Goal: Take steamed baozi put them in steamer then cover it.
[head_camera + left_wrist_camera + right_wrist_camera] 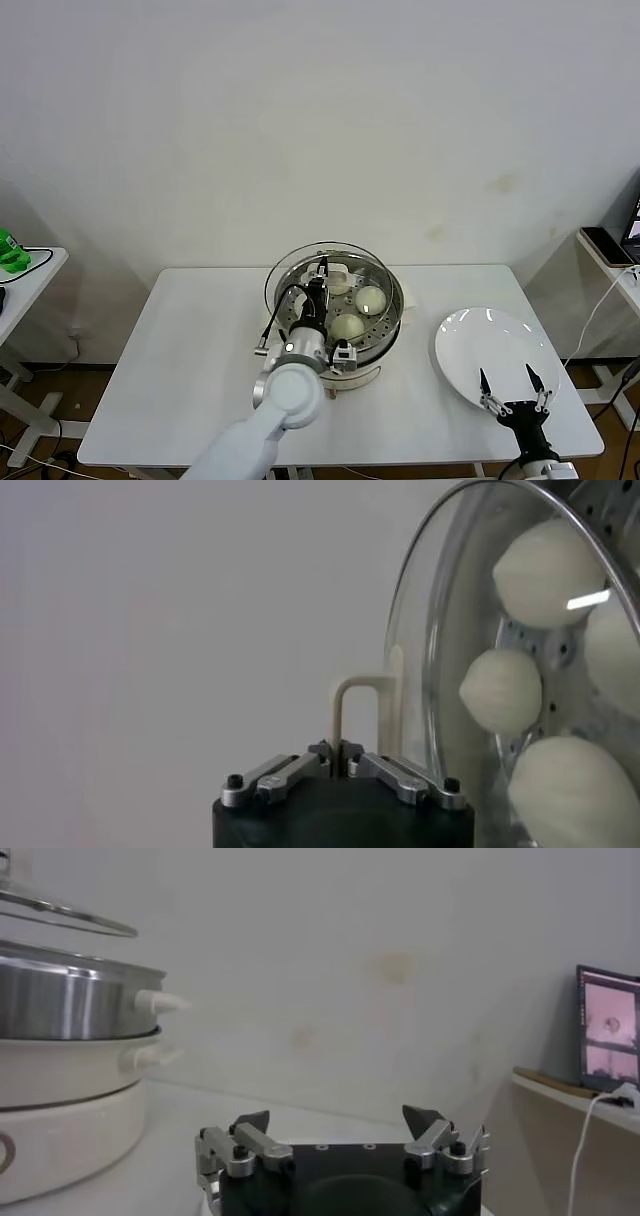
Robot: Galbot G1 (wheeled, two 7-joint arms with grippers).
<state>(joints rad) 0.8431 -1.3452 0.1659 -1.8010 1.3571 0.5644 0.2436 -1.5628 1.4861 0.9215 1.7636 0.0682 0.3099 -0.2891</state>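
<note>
Left hand (338,755): fingers together, clamped on cream bar handle of cover (300,265). Position: over steamer (385,325), mid-tabletop, toward far edge.

Cover: glass disc held above pot, not seated; offset toward left edge and far edge, gap showing under rim. Judged: needs shift toward right edge, then lowering square onto pot rim.

Steamed baozi (370,299): inside steamer on perforated tray.

Right hand (512,395): fingers apart, holding nothing, parked near right corner of near edge, over white plate (470,335). Left hand nearer the steamer.

Four baozi (502,690) in one steamer (385,318); one cover (420,630); one plate (495,345) – two grippers (515,385)
</note>
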